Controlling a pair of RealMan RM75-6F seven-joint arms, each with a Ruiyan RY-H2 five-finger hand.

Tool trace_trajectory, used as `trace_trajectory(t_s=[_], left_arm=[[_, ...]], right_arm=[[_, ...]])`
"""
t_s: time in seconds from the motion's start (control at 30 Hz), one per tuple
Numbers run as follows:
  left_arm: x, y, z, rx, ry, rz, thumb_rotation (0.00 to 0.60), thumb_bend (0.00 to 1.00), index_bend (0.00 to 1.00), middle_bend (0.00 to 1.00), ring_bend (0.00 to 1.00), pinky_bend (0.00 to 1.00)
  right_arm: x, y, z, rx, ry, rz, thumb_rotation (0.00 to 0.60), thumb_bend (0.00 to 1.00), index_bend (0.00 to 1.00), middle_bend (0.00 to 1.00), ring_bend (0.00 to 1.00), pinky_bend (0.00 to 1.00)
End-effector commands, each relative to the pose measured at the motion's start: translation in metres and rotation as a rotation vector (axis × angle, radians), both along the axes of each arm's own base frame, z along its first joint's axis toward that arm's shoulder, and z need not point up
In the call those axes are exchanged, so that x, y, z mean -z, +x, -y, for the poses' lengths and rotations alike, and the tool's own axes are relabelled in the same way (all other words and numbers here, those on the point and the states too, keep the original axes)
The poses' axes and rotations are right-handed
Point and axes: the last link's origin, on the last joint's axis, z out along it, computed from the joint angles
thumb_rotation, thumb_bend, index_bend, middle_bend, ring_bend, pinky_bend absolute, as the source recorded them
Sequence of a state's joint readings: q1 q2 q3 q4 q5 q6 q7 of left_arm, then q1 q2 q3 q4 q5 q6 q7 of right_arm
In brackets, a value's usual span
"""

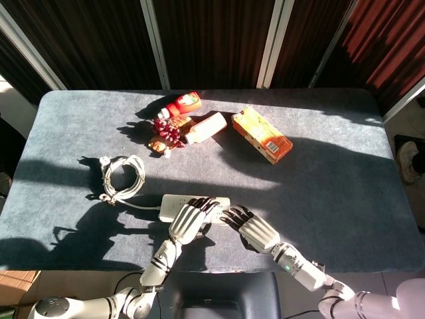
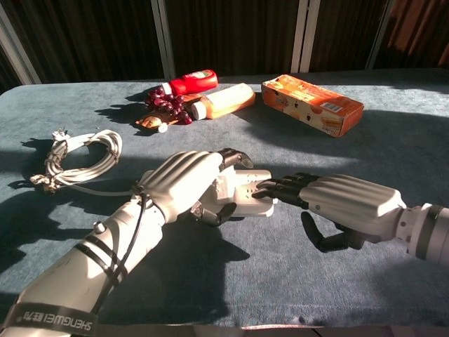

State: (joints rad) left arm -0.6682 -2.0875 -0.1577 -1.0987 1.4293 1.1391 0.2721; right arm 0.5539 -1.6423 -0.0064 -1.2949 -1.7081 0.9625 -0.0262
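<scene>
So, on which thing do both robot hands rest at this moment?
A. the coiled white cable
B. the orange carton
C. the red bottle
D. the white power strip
D: the left hand lies over the white power strip and the fingertips of the right hand touch its end, while the orange carton, the coiled white cable and the red bottle lie apart, farther back on the table.

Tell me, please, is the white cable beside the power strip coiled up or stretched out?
Coiled up. The white cable lies bundled in loops left of the power strip, with one strand running to the strip.
</scene>
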Motion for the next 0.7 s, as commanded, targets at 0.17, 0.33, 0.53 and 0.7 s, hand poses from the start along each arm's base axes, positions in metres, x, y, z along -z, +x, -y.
trace_trajectory(t_s=[0.17,0.33,0.53,0.7], left_arm=[[-0.003,-0.001,-0.001,0.002,0.009,0.005,0.600,0.52,0.24,0.34,0.32,0.38],[-0.009,0.001,-0.003,0.005,0.023,0.022,0.600,0.52,0.24,0.34,0.32,0.38],[-0.019,0.004,-0.006,0.012,0.045,0.047,0.600,0.52,0.24,0.34,0.32,0.39],[-0.040,0.004,-0.008,0.034,0.088,0.076,0.600,0.52,0.24,0.34,0.32,0.39]], right_arm=[[0.016,0.012,0.000,-0.018,0.016,-0.052,0.600,1.00,0.13,0.15,0.02,0.07],[0.019,0.008,-0.002,-0.014,0.023,-0.096,0.600,1.00,0.13,0.15,0.02,0.07],[0.015,0.008,-0.001,-0.003,0.005,-0.097,0.600,1.00,0.13,0.15,0.02,0.07],[-0.002,0.008,0.000,0.006,-0.041,-0.039,0.600,1.00,0.12,0.15,0.02,0.06]])
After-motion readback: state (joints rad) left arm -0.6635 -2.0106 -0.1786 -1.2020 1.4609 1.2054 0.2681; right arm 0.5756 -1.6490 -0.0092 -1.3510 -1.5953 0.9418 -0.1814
